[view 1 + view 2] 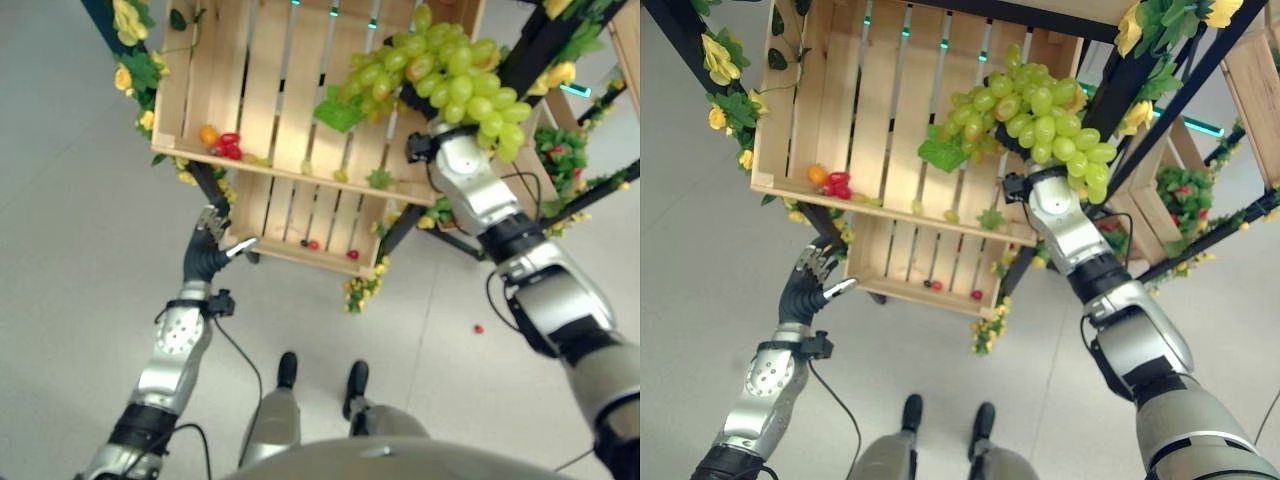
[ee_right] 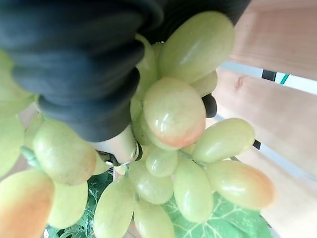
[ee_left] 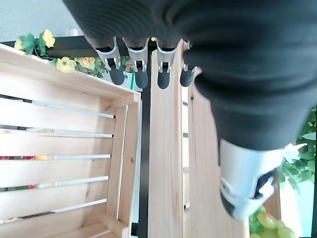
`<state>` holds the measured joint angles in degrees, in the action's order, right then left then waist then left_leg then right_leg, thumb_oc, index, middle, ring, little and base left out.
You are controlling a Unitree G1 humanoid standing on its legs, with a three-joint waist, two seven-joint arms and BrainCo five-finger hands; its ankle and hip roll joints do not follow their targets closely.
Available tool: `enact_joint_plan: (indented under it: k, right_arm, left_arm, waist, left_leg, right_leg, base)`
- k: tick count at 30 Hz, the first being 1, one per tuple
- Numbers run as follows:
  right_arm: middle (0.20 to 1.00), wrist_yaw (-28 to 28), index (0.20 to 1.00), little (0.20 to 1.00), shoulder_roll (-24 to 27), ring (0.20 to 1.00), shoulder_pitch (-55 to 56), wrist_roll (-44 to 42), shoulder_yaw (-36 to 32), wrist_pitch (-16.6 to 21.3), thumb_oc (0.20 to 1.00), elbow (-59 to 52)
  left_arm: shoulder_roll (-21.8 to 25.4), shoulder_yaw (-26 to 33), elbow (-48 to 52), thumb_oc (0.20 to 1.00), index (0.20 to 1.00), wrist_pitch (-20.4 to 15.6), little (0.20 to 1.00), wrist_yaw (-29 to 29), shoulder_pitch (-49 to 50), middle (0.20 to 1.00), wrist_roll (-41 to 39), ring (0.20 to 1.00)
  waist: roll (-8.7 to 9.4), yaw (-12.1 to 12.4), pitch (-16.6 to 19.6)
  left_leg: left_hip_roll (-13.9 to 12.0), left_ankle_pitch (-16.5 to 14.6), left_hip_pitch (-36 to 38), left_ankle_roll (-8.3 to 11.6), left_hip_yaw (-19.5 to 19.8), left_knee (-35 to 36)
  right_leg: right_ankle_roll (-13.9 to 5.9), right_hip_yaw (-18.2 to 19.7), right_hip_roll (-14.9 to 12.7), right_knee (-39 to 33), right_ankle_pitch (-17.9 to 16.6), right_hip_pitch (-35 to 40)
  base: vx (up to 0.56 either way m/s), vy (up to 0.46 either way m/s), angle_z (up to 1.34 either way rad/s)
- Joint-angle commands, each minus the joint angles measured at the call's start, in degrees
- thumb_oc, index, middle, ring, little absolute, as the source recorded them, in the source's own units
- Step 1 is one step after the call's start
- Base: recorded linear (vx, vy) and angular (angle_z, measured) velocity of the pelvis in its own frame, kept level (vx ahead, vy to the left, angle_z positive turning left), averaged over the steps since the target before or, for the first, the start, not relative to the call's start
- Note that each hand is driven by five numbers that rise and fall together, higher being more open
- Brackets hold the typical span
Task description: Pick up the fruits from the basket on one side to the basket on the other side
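Pale floor beneath stacked wooden crates (image 1: 290, 100), your right hand (image 2: 84, 74) buried in the grape bunch (image 1: 1040, 110), grip closed, left hand (image 1: 805, 285) relaxed, empty, below.

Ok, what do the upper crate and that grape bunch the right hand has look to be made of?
Upper crate: pale unfinished wood, by the visible grain, knots and gapped slats. Grape bunch at the right hand: glossy, uniform green with blush tips and a flat leaf, so likely plastic, though real fruit can't be ruled out.

Silver-grey arms, dark ribbed wrist covers
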<state>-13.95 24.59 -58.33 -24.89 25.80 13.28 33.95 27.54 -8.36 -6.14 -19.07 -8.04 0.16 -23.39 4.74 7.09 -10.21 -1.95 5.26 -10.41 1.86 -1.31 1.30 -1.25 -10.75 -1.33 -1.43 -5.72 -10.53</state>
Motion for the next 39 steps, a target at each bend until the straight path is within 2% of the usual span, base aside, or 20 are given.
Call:
enact_joint_plan:
  k: [1, 6, 10, 24, 37, 39]
  right_arm:
    - [0.2, -0.8, 0.2, 0.2, 0.3, 0.2, -10.7, -0.5, 1.5, 1.0, 0.2, 4.6]
    - [0.2, -0.5, 0.2, 0.2, -0.7, 0.2, -12.8, -0.9, 2.9, 0.5, 0.2, 6.3]
    - [0.2, 0.7, 0.2, 0.2, -3.6, 0.2, -12.7, -5.9, 2.6, 1.1, 0.2, 6.5]
    - [0.2, 2.7, 0.2, 0.2, -10.1, 0.2, -12.1, -6.6, 5.7, 1.0, 0.2, 3.3]
    - [0.2, 3.5, 0.2, 0.2, -10.2, 0.2, -12.5, -8.6, 6.0, 0.1, 0.2, 5.1]
    - [0.482, 3.9, 0.482, 0.482, -10.3, 0.482, -12.8, -9.7, 6.5, -0.8, 0.482, 6.4]
  left_arm:
    - [2.8, -0.8, 2.2, 1.0, 1.0, -2.0, 1.0, -0.4, -3.5, 1.0, -1.1, 1.0]
    - [2.9, -1.1, 2.0, 1.0, 1.0, -2.1, 1.0, -0.6, -3.8, 1.0, -1.2, 1.0]
    - [2.8, -1.7, 1.7, 1.0, 1.0, -1.9, 1.0, -0.6, -4.4, 1.0, -1.3, 1.0]
    - [2.6, -2.6, 0.8, 1.0, 1.0, -1.3, 1.0, -0.8, -4.5, 1.0, -1.9, 1.0]
    - [3.7, -2.9, 0.8, 1.0, 1.0, -1.2, 1.0, -0.9, -5.2, 1.0, -1.8, 1.0]
    - [3.8, -2.8, 0.7, 1.0, 1.0, -0.9, 1.0, -0.9, -5.1, 1.0, -1.6, 1.0]
  waist:
    - [2.46, 3.0, -1.6]
    - [2.72, 3.1, -1.8]
    - [2.83, 3.3, -1.9]
    - [3.31, 3.6, -1.7]
    - [3.83, 4.2, -2.2]
    - [3.96, 4.1, -2.2]
  left_leg:
    - [3.1, -8.5, 1.6, -0.86, -0.4, -4.6]
    - [3.1, -8.5, 1.5, -0.84, -0.3, -4.5]
    - [3.1, -8.6, 1.5, -0.86, -0.2, -4.5]
    - [3.0, -8.6, 2.4, -0.96, -0.3, -3.9]
    - [3.3, -8.6, 1.9, -1.1, 0.3, -3.8]
    - [3.3, -8.7, 1.9, -1.09, 0.3, -3.8]
  right_leg:
    - [-3.87, 0.9, -2.6, 5.8, 7.2, 1.4]
    - [-3.82, 1.1, -2.5, 5.8, 7.3, 1.2]
    - [-3.78, 1.4, -2.4, 5.8, 7.3, 1.1]
    - [-3.76, 1.8, -2.1, 5.6, 7.4, 1.7]
    - [-4.0, 1.2, -2.3, 5.5, 7.2, 1.6]
    - [-3.97, 1.3, -2.3, 5.5, 7.2, 1.6]
  base:
    - [0.0, 0.0, 0.0]
    - [0.01, 0.001, -0.04]
    - [0.01, 0.003, 0.04]
    - [0.01, 0.0, 0.02]
    - [0.0, 0.0, 0.02]
    - [0.0, 0.0, 0.0]
